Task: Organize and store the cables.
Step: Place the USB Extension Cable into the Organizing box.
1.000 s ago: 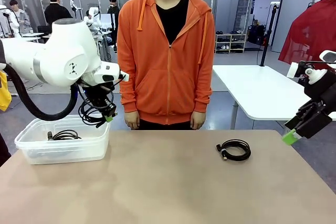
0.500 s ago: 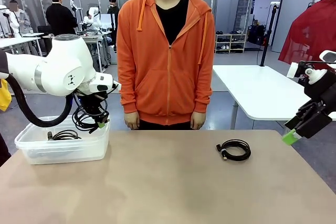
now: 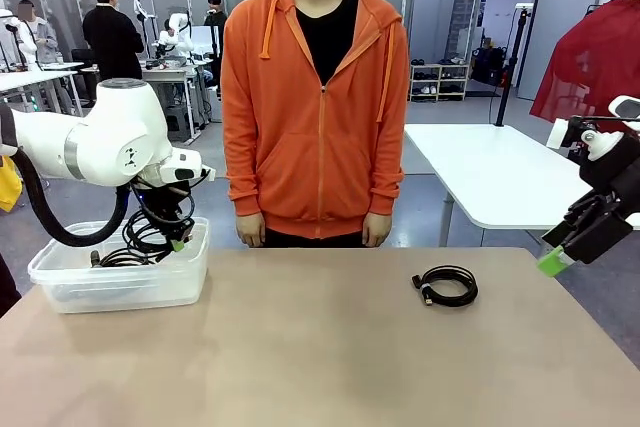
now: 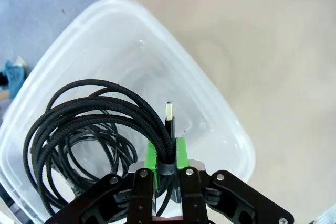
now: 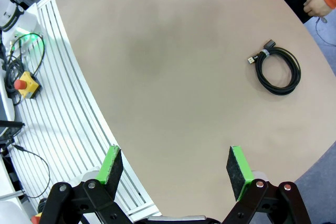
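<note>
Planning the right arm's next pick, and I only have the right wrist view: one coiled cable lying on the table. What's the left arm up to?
Observer: The left gripper is shut on a braided black cable, its coil hanging over an open clear bin.
Operator: Where does that bin sit?
Observer: At the left end of the table, near its far edge.
Operator: Anything inside it?
Observer: Yes, a thinner coiled cable lies on its floor.
</note>
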{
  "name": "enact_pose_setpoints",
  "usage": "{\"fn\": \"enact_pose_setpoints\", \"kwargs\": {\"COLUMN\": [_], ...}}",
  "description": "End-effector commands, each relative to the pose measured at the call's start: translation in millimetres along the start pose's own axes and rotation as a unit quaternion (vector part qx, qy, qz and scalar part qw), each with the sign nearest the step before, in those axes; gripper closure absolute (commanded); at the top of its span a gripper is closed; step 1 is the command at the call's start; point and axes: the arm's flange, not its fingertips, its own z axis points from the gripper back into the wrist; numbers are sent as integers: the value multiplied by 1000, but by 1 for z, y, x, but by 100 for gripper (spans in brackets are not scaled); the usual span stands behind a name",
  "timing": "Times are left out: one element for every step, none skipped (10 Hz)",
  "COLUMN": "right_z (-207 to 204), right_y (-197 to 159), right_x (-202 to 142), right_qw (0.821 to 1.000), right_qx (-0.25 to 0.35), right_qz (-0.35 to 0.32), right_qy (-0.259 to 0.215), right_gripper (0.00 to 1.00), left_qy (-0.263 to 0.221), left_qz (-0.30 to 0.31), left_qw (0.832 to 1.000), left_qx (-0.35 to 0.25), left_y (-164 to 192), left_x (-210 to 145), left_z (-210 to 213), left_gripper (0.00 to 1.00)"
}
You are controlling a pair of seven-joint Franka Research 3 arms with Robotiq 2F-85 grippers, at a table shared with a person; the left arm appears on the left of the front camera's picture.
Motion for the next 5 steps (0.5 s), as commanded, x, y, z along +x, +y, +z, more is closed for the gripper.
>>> {"fn": "enact_pose_setpoints", "kwargs": {"right_z": [-1,-1,-1,-1,-1], "right_y": [1,1,1,1,1], "right_x": [1,1,1,1,1], "right_qw": [1000,1000,1000,1000,1000], "right_qx": [3,3,3,3,3], "right_qz": [-4,-4,-4,-4,-4], "right_qy": [-3,-3,-3,-3,-3], "right_gripper": [0,0,0,0,0], "left_qy": [20,24,29,34,37], "left_qz": [40,52,58,61,60], "left_qw": [999,998,998,997,997], "left_qx": [-10,-24,-29,-36,-37], "left_y": [15,19,20,21,21], "left_x": [7,5,5,4,4], "left_z": [-13,-20,-28,-33,-36], "left_gripper": [84,84,82,73,68]}}
